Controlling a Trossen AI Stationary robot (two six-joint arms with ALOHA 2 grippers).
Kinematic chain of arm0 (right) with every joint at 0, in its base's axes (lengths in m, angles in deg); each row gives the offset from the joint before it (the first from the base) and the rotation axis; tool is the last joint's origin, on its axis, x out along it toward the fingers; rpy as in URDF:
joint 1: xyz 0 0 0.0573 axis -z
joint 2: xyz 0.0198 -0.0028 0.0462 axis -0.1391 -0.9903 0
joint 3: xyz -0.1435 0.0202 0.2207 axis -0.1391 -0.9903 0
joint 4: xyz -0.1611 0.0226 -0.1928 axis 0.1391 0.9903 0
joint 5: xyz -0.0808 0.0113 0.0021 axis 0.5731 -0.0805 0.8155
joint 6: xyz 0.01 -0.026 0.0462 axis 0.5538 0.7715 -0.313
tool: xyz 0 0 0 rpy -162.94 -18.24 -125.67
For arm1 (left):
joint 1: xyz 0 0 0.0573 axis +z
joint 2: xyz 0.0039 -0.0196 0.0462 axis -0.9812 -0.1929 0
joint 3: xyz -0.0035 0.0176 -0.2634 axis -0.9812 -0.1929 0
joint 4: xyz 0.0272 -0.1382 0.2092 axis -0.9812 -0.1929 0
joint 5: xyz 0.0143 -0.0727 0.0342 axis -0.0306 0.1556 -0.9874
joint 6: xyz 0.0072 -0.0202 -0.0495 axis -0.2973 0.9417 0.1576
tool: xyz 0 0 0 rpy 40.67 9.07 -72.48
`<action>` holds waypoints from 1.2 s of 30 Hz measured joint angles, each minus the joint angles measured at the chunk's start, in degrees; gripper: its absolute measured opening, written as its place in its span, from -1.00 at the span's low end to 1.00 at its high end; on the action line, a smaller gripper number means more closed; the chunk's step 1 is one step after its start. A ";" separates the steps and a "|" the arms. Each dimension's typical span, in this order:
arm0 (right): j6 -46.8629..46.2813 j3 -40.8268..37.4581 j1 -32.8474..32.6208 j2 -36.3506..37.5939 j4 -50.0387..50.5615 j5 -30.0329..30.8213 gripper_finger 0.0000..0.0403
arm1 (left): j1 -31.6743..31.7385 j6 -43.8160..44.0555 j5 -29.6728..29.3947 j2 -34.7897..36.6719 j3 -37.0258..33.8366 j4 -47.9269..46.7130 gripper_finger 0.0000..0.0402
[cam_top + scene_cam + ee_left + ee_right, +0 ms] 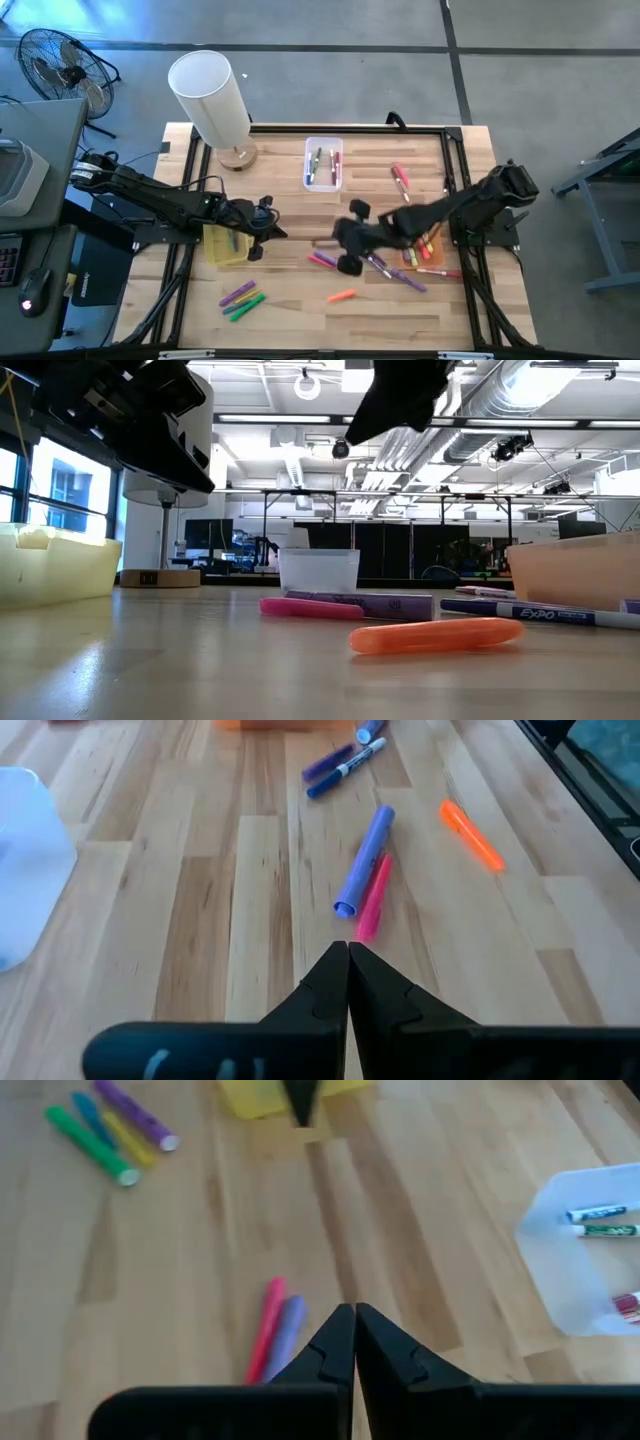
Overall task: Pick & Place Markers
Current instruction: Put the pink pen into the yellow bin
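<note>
Markers lie scattered on the wooden table. A pink and a purple marker (322, 260) lie side by side near the middle, and also show in the left wrist view (365, 885) and the right wrist view (275, 1330). An orange marker (341, 296) lies nearer the front edge. A purple, yellow and green group (241, 298) lies front left. My left gripper (270, 230) (348, 955) is shut beside the yellow bin (228, 246) and holds nothing. My right gripper (322, 242) (353, 1320) is shut high above the table near the pink and purple pair and also holds nothing.
A clear bin (323, 163) with a few markers stands at the far middle. An orange bin (425, 247) lies under my right arm, with more markers (400, 178) around it. A lamp with a white shade (208, 95) stands at the far left.
</note>
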 joint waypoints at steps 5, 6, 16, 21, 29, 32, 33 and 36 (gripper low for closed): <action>-3.84 -6.54 -4.43 -0.22 -7.62 2.60 -1.00 | 0.00 0.31 -0.04 0.00 0.00 3.01 -0.89; -5.06 -8.39 -4.81 -0.24 -9.90 2.50 -1.00 | 0.00 0.31 -0.04 0.00 0.00 3.49 -0.84; -6.83 -18.75 -6.14 0.46 -24.40 2.60 -0.99 | 0.00 1.35 -2.14 0.00 0.00 7.74 -0.32; -4.37 -18.75 -6.14 0.46 -24.17 2.70 -0.99 | -0.04 0.89 -4.90 -0.49 0.00 8.43 -0.31; -5.53 -18.71 -6.24 0.46 -21.89 2.87 -0.99 | -0.04 1.34 -6.27 -8.01 4.49 1.16 -0.34; -6.48 -18.71 -6.27 0.46 -21.29 2.89 -1.00 | -0.04 0.15 -5.41 -12.26 9.07 -2.93 -0.34; -6.75 -18.71 -6.28 0.46 -21.27 2.89 -1.00 | -0.02 -0.84 -4.61 -13.88 10.67 -4.22 -0.34; -6.94 -18.71 -6.56 0.46 -20.94 2.89 -0.99 | -0.45 -3.20 -1.87 -18.96 15.02 -9.14 -0.34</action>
